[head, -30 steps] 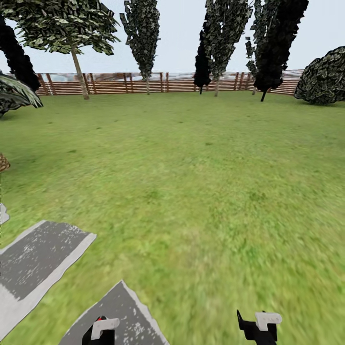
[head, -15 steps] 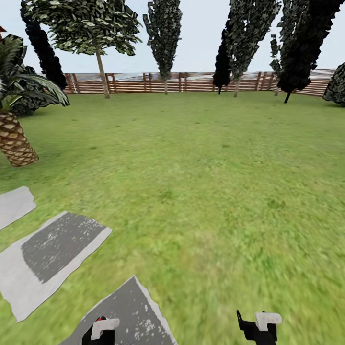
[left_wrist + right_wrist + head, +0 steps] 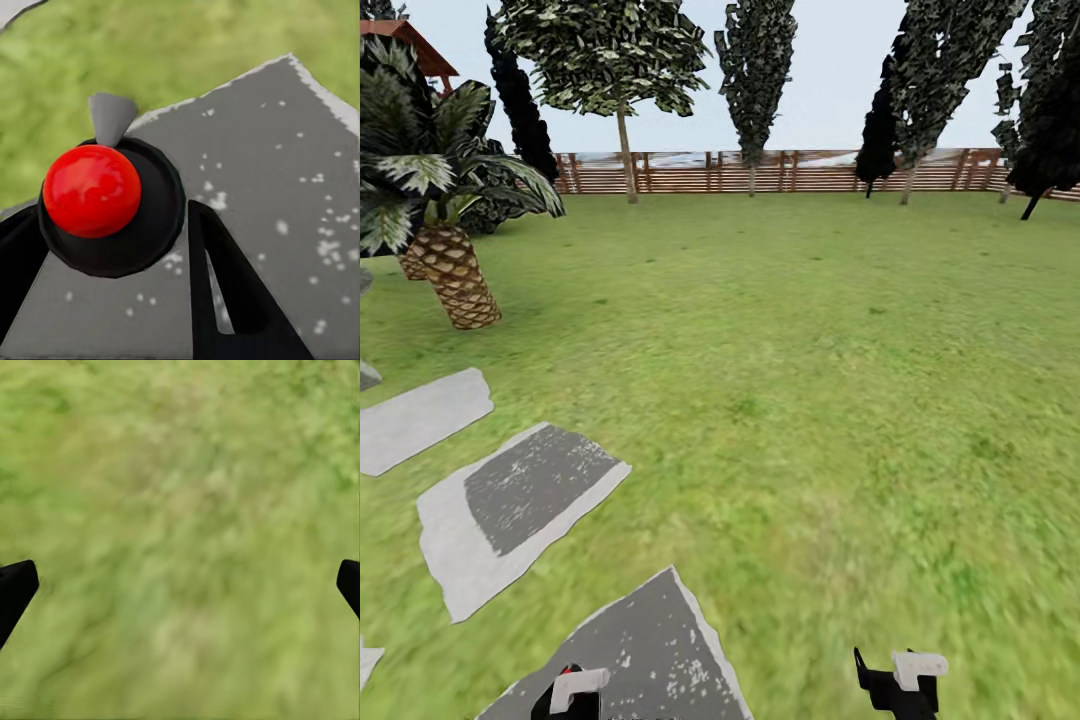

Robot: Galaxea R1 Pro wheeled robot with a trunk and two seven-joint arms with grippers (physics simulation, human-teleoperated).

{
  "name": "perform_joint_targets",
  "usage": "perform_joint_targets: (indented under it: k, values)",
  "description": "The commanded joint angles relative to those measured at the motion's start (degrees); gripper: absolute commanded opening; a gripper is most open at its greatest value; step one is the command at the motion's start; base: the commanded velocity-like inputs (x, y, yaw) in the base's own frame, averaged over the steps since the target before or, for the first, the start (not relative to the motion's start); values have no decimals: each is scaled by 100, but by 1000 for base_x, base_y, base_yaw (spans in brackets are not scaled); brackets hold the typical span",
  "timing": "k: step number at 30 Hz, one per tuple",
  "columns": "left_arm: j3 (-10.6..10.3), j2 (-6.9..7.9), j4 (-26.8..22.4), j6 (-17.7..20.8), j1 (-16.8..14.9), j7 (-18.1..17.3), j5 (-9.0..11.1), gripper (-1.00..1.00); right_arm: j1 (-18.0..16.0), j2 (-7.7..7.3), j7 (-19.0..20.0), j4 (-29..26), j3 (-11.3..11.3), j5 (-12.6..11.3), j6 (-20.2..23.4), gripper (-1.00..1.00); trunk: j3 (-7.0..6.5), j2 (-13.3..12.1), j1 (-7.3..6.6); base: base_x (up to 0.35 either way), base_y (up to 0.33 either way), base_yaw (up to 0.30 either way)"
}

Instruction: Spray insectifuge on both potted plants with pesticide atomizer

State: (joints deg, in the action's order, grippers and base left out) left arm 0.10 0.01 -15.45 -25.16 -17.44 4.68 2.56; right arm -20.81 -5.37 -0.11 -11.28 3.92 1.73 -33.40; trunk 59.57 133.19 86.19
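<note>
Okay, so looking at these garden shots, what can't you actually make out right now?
- Atomizer, left wrist view: its red tip and dark collar hide the body below, so no side mark shows.
- Left gripper, head view: cut off by the bottom edge.
- Right gripper, right wrist view: fingertips clipped at the side edges, blurred grass beyond.
- Palm tree, head view: fronds cut by the left edge.

Lawn [image 3: 810, 380] stretches ahead of me to a fence [image 3: 810, 172] with trees [image 3: 755, 70] before it. A palm [image 3: 445, 230] stands far left. Stepping stones [image 3: 520, 510] lie on the grass at my near left.
</note>
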Motion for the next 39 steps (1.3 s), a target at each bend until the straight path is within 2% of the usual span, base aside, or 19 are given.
perform_joint_targets:
  k: [1,31,39]
  values:
    - [-1,-1,10,-21,-5,-2,26,-100,-2,1,2,3,30,20,-18,100,4,2,-1,0,0,277]
    - [-1,-1,25,-20,-5,-2,17,-100,-1,27,2,1,29,28,-18,100,52,2,-1,0,0,277]
    - [-1,-1,25,-20,-5,-2,17,-100,-1,80,2,-5,27,29,-18,100,80,2,-1,0,0,277]
